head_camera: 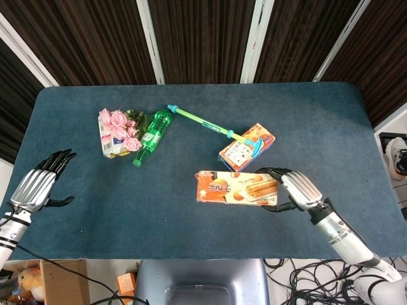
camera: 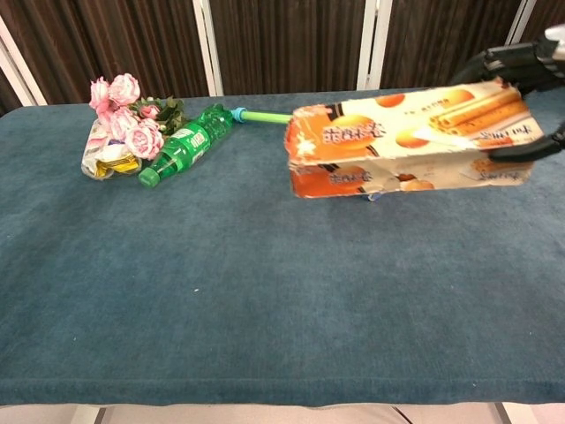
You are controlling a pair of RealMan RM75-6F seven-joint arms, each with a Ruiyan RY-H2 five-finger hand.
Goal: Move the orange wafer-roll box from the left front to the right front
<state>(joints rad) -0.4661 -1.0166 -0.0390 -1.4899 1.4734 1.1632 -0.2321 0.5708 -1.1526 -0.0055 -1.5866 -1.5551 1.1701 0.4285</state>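
My right hand (head_camera: 297,189) has hold of the orange wafer-roll box (head_camera: 236,187) by its right end, fingers curled over the far edge and thumb hooked under the near one, so the long box sticks out to my left like a lever. In the chest view the box (camera: 408,137) looks to be clear of the table (camera: 265,291), tilted slightly with its free end lower, which I judge comes from gripping one end only. I took it at the end because that leaves the printed face clear and lets me carry it sideways without my arm crossing the other things.

The box now sits near the middle front, a little right of centre, so I reckon the move is partly done; the right front is open cloth and that is where I mean to set it down.

My left hand (head_camera: 39,184) hovers at the left edge, fingers apart, holding nothing, kept well away so it cannot get in the way.

Behind the box lie a second, smaller snack box (head_camera: 247,147) with a green and blue toy stick resting across it, then a green bottle (head_camera: 151,137) on its side and a bunch of pink flowers (head_camera: 116,132). The smaller box is near my fingers, so I should stay to the front as I go.
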